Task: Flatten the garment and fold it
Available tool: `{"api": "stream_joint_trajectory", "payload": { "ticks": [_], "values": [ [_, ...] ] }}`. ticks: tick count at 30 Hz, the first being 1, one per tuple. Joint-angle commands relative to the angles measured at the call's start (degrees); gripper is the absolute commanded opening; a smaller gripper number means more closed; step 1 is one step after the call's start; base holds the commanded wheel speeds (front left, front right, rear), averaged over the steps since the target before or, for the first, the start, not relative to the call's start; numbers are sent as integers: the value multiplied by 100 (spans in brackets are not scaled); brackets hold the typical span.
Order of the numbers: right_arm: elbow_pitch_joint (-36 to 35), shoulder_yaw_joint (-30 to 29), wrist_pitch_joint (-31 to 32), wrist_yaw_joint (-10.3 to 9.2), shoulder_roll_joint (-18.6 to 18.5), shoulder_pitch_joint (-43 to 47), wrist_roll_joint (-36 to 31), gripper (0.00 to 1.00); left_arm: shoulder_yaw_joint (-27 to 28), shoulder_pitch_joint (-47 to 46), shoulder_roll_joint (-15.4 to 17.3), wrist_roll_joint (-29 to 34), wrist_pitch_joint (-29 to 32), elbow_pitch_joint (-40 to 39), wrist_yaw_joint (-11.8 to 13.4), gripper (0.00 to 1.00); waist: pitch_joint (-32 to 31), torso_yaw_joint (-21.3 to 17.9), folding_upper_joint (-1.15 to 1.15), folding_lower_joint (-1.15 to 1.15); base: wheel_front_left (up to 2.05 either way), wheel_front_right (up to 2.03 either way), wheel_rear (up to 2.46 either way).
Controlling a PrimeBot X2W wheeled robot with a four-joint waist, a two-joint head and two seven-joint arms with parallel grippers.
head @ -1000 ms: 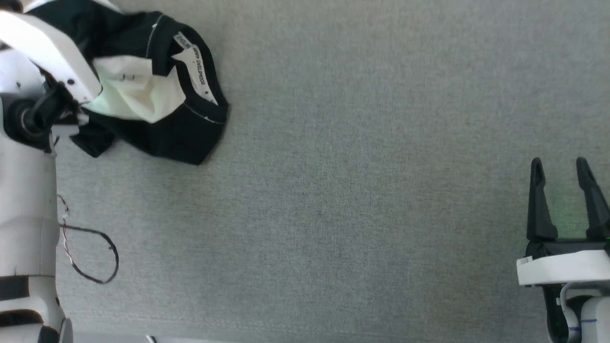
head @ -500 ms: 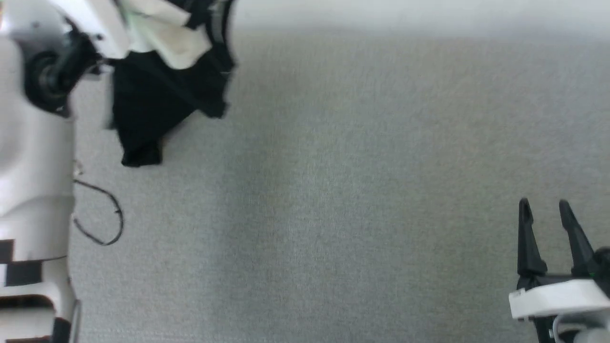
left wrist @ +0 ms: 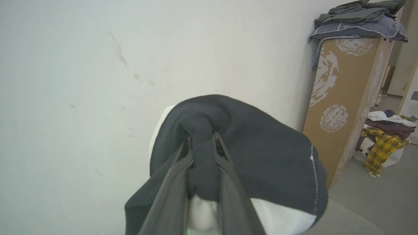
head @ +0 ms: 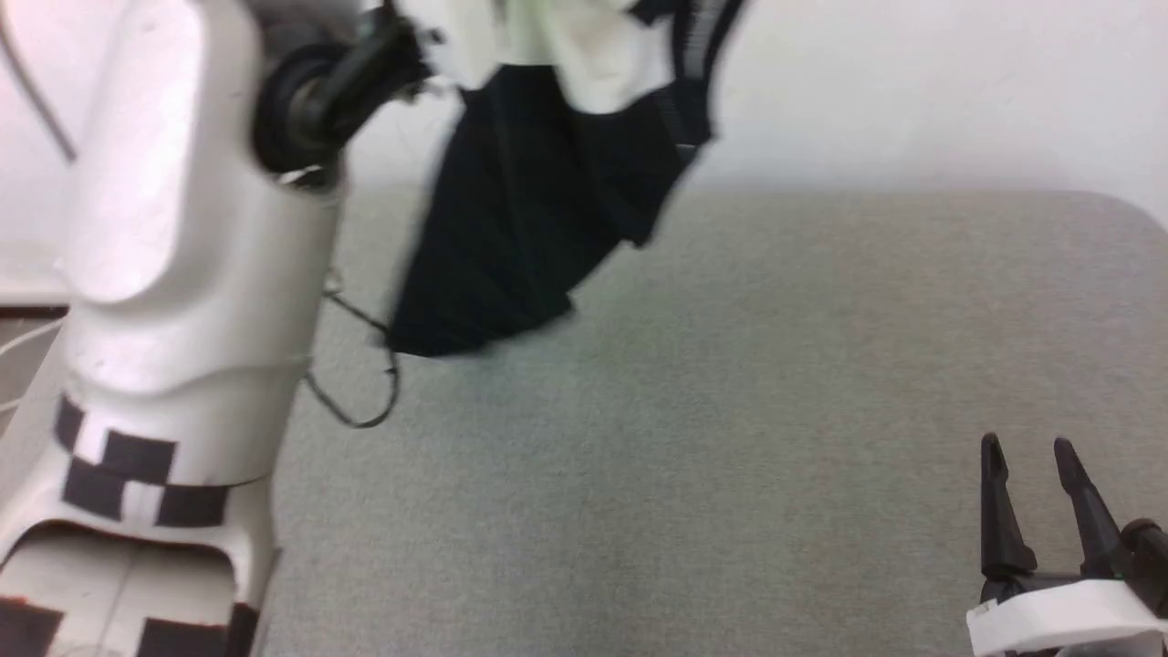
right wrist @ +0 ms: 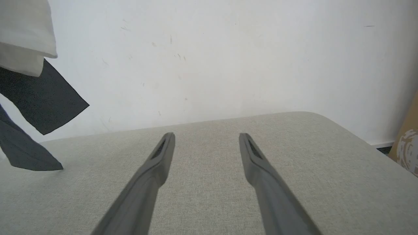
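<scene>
Hanging from the left tool (left wrist: 200, 139), which pinched its black fabric, the garment (head: 538, 210) dangled over the grey desk (head: 730, 411); the right tool (head: 1027, 447) stood wide, empty.

garment (head: 538, 210): blurred in the head view, top cut off by the upper edge; left part cut off in the right wrist view
left gripper (left wrist: 200, 141): fingertips buried in a black fold, pads hidden
right gripper (head: 1027, 456): base cut off by the head view's lower edge
left arm (head: 182, 274): cut by the left and lower edges
clothes heap (left wrist: 387, 137): small, but some pieces can be told apart
</scene>
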Motion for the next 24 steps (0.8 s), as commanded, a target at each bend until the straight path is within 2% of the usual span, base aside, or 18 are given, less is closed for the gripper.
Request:
{"api": "stream_joint_trajectory", "payload": {
  "ticks": [1, 6, 12, 18, 24],
  "values": [
    [16, 15, -27, -4, 10, 96, 46, 100, -91, -159, -123, -68, 8, -30, -41, 0, -229, -214, 0, 1, 0, 0, 0],
    [13, 25, -27, -4, 10, 207, 63, 100, -362, -338, -454, -175, -11, 53, -42, 0, -323, -349, 0, 1, 0, 0, 0],
    [-10, 30, -27, -4, 10, 175, 85, 100, -661, -167, -662, -276, -269, 189, -43, 0, -210, -521, 0, 1, 0, 0, 0],
    [-34, 25, -27, -4, 10, 66, 115, 100, -850, 306, -765, -476, -698, 342, -32, 0, 69, -650, 0, 1, 0, 0, 0],
    [-30, 1, -27, -4, 10, -42, 118, 100, -1050, 1208, -811, -699, -1332, 678, 42, 0, 259, -685, 0, 1, 0, 0, 0]
  ]
}}
